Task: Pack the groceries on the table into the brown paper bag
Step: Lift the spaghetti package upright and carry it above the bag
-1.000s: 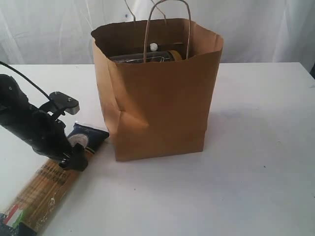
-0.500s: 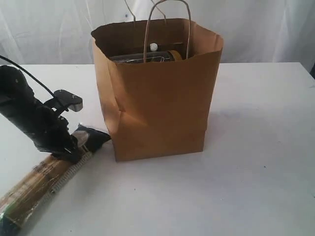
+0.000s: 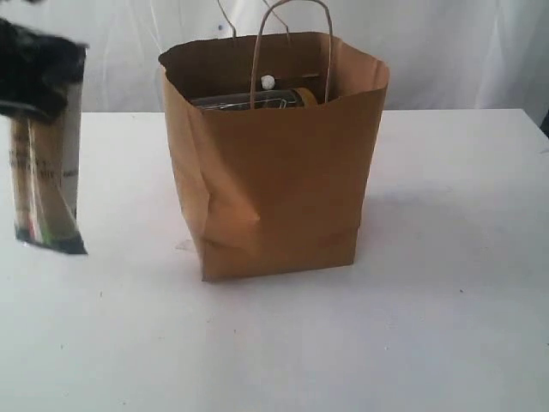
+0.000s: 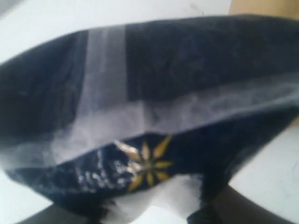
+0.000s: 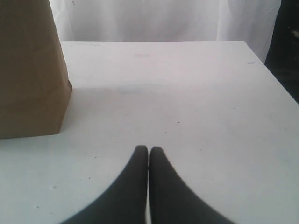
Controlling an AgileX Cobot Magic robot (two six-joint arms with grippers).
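The spaghetti packet (image 3: 47, 180) hangs upright in the air at the far left, clear of the table (image 3: 412, 300), its flag-marked end lowest. My left gripper (image 3: 39, 86) is a dark blur at its top, shut on the packet's dark blue end (image 4: 149, 93), which fills the left wrist view. The brown paper bag (image 3: 274, 172) stands open in the middle. Inside it show a white cap (image 3: 268, 82) and a yellow lid (image 3: 306, 94). My right gripper (image 5: 148, 151) is shut and empty, low over the table to the right of the bag (image 5: 28, 70); the exterior view does not show it.
The bag's twisted handles (image 3: 292, 34) stand up above its rim. A white curtain (image 3: 446, 51) hangs behind the table. Bare tabletop (image 5: 187, 93) stretches from the right gripper to the far edge, with a dark gap (image 5: 287, 46) past the table's corner.
The left gripper closed on the packet's dark end and lifted it off the table; the packet swung from lying flat to hanging upright. The right gripper has not moved.
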